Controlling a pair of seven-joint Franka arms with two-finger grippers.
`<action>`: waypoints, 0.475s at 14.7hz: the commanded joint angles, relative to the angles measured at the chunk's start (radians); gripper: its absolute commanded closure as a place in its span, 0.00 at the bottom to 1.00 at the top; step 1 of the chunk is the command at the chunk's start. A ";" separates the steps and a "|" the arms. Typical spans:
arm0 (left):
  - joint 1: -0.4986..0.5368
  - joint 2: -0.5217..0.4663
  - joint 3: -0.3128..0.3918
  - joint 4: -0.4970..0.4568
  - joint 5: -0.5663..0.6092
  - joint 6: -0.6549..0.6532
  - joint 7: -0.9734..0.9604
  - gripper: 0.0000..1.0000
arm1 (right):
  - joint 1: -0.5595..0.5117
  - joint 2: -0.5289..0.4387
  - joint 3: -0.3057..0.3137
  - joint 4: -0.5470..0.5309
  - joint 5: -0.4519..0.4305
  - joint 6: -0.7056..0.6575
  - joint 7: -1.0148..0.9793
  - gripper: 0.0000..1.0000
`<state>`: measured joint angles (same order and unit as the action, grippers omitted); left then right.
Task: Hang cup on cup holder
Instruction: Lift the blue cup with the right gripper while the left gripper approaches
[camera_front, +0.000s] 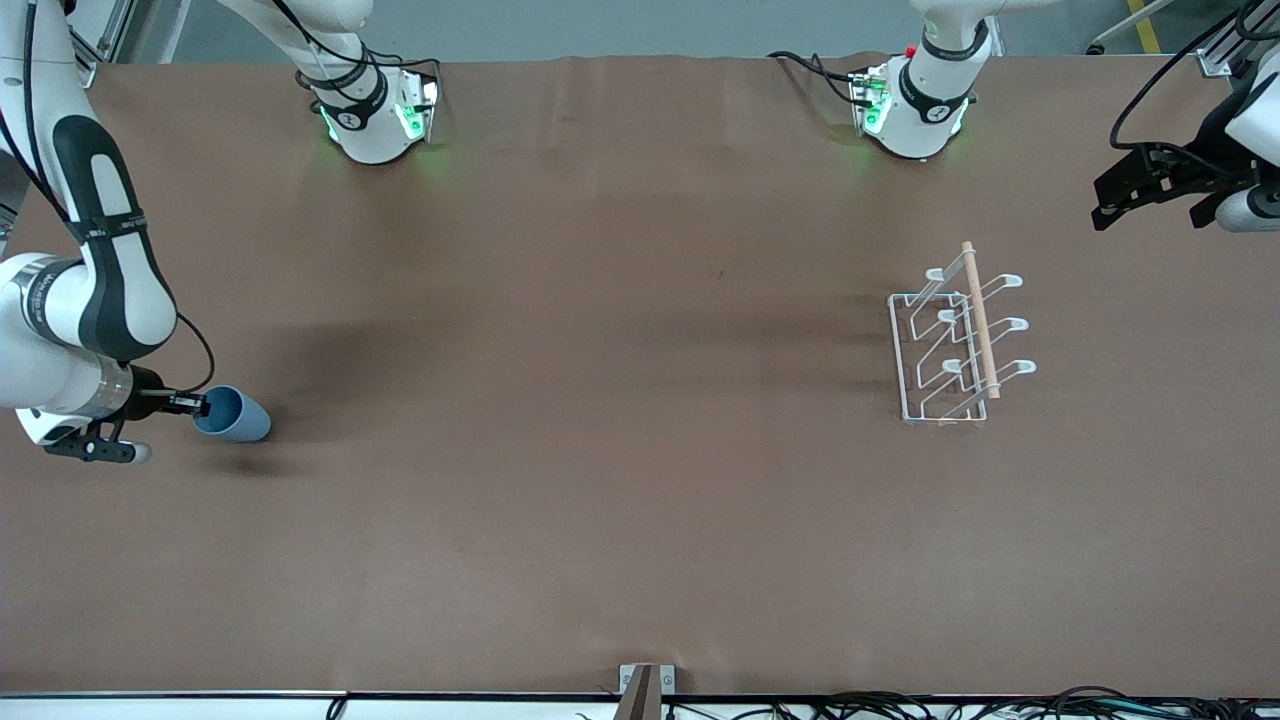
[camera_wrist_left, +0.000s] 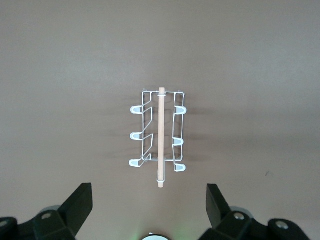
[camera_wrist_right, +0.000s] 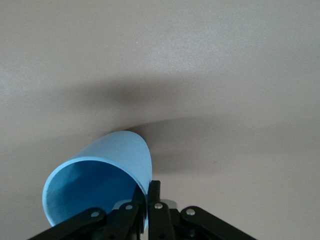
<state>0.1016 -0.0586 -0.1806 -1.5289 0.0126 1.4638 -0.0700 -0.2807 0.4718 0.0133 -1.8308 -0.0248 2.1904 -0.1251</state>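
Note:
The light-blue cup (camera_front: 234, 415) stands upright at the right arm's end of the table. My right gripper (camera_front: 199, 404) is shut on the cup's rim, one finger inside and one outside; the right wrist view shows the cup (camera_wrist_right: 102, 172) clamped at its wall by the gripper (camera_wrist_right: 148, 197). The white wire cup holder (camera_front: 958, 340) with a wooden top rod stands toward the left arm's end of the table. My left gripper (camera_front: 1140, 190) is open and empty, up in the air over the table's edge at that end. The left wrist view shows the holder (camera_wrist_left: 159, 136) between the spread fingers.
The two arm bases (camera_front: 375, 110) (camera_front: 915, 105) stand at the table's edge farthest from the front camera. A small metal bracket (camera_front: 646, 685) sits at the nearest edge. The brown table (camera_front: 620, 400) is bare between cup and holder.

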 joint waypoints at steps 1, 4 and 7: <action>0.003 0.005 0.000 0.021 0.015 -0.022 0.030 0.00 | -0.009 -0.080 0.045 0.005 0.003 -0.090 0.007 0.99; 0.003 0.005 0.001 0.021 0.009 -0.022 0.030 0.00 | -0.011 -0.188 0.131 0.010 0.031 -0.188 0.007 1.00; 0.001 0.005 0.001 0.021 0.006 -0.022 0.030 0.00 | -0.008 -0.271 0.185 0.014 0.280 -0.323 -0.004 0.98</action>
<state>0.1019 -0.0584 -0.1786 -1.5283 0.0126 1.4618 -0.0575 -0.2767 0.2745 0.1673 -1.7849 0.1377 1.9214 -0.1230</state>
